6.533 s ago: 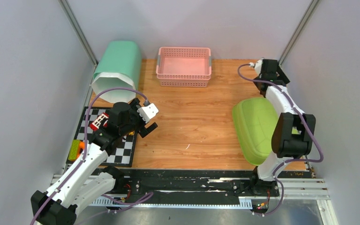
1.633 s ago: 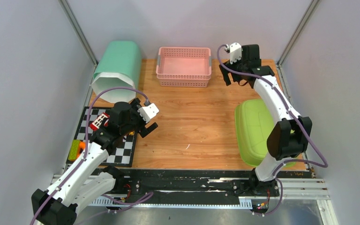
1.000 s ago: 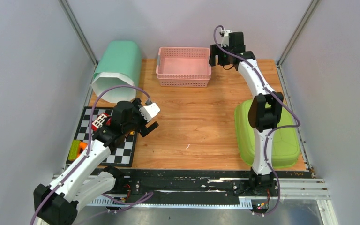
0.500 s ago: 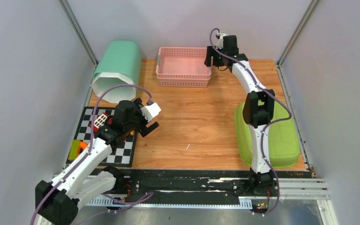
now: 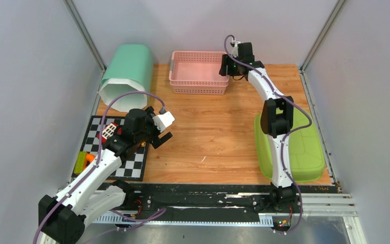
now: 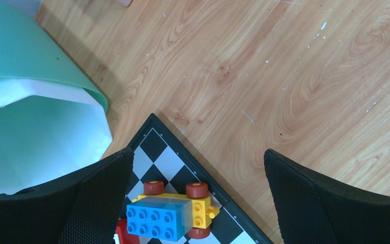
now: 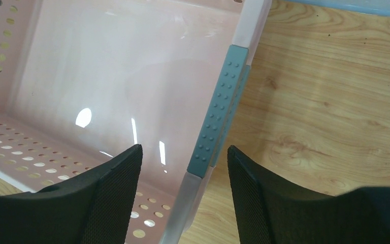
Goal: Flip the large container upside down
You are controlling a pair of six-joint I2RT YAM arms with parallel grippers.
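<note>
Approach step: right fingers (image 7: 111, 193) spread, straddling the grey grip (image 7: 222, 109) on the right rim of the pink basket (image 5: 199, 89), upright on the worktop (image 5: 208, 127) at top centre of the overhead view; next, probably: lower, pinch that rim, lift and roll it over; left fingers (image 6: 96, 198) spread, empty.

Bright, even light; glare inside basket (image 7: 132, 76)

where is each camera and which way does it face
Top external: above and behind the robot, facing down at the table; both arms show.
Left wrist: on left arm, facing down at board, toy car, bin; left gripper shows.
Right wrist: on right arm, facing down at basket rim; right gripper shows.
Top and right wrist share the basket.
</note>
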